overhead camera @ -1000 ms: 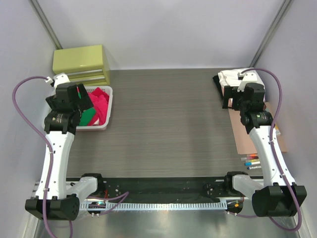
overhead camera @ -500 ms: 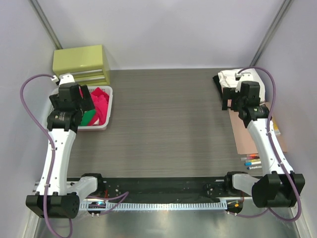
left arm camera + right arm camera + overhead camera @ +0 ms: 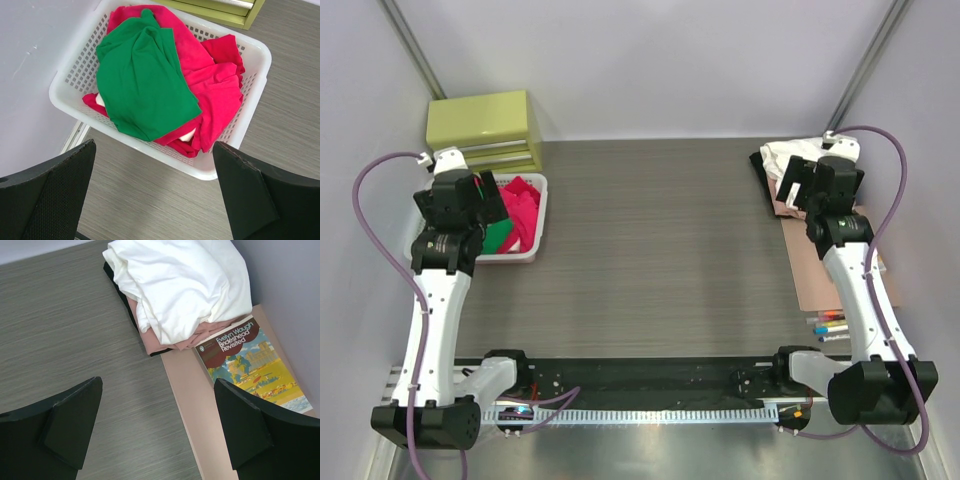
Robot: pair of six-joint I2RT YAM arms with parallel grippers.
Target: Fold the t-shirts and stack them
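Note:
A green t-shirt (image 3: 145,85) lies on top of red and magenta t-shirts (image 3: 215,90) in a white slotted basket (image 3: 252,107) at the left (image 3: 535,228). My left gripper (image 3: 154,150) hovers open over the basket's near wall (image 3: 488,195), holding nothing. At the back right is a folded stack (image 3: 782,158): a white t-shirt (image 3: 185,285) on top, a salmon-pink one (image 3: 172,344) under it, a black one (image 3: 119,287) at the bottom. My right gripper (image 3: 158,381) is open and empty, just in front of that stack (image 3: 792,188).
An olive-green drawer box (image 3: 485,130) stands behind the basket. A pinkish board (image 3: 200,405) lies along the right edge with a paperback book (image 3: 255,362) on it beside the stack. Coloured markers (image 3: 828,325) lie nearer the right arm's base. Grey walls close off both sides.
The right wrist has swung a little back and to the right, closer to the stack. The left wrist has only wobbled slightly above the basket. Both grippers stay open.

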